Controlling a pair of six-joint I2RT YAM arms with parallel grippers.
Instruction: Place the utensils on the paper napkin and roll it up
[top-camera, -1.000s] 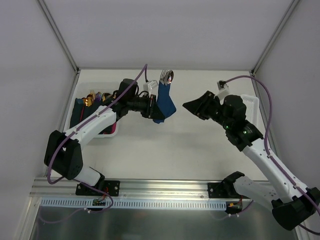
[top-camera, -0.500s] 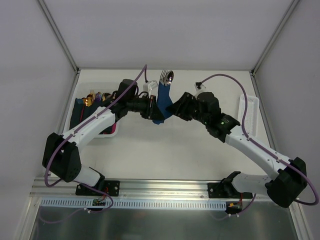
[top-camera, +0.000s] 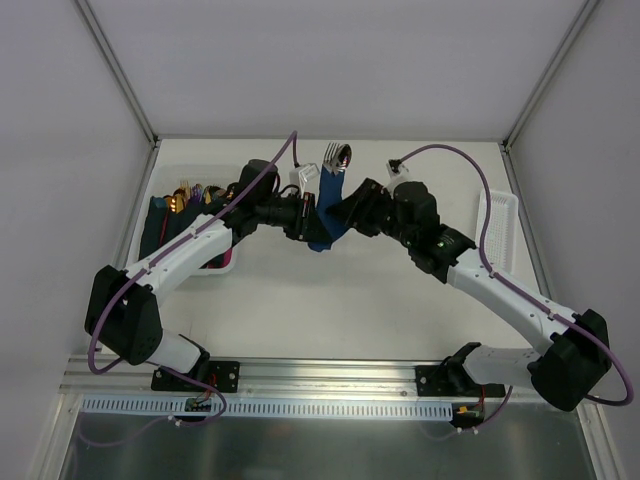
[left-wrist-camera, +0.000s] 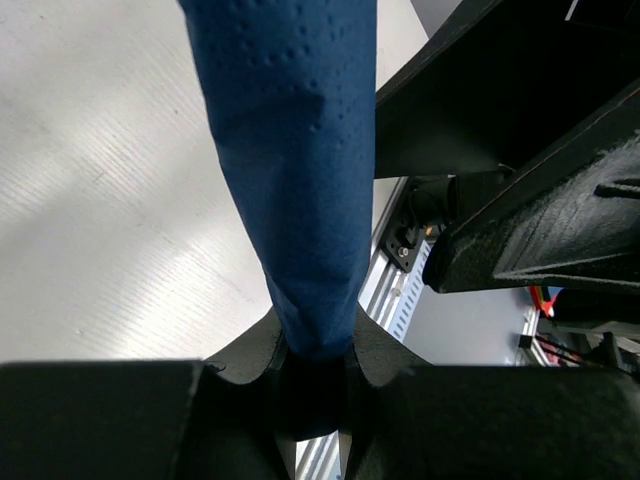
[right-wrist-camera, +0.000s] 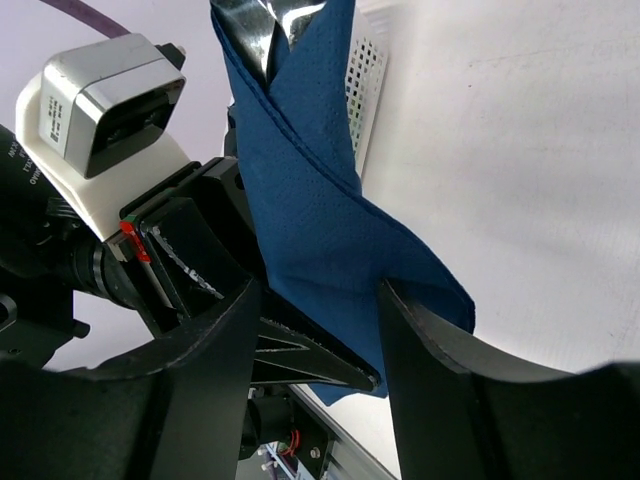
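The left jaws were shut tight on the low end of the napkin (left-wrist-camera: 300, 150), holding it up off the desk (top-camera: 330, 310). The right jaws stood apart, one on each side of the napkin's loose part. I could not tell if they touched it. A second before, those jaws were less open and a little way off to the right. The right arm (top-camera: 500, 290) had swung in close, and they had opened wider. The utensils (top-camera: 335, 155) were already wrapped inside, with their shiny heads poking out the top. So the roll looked nearly done, and the right jaws seemed ready to pinch it.
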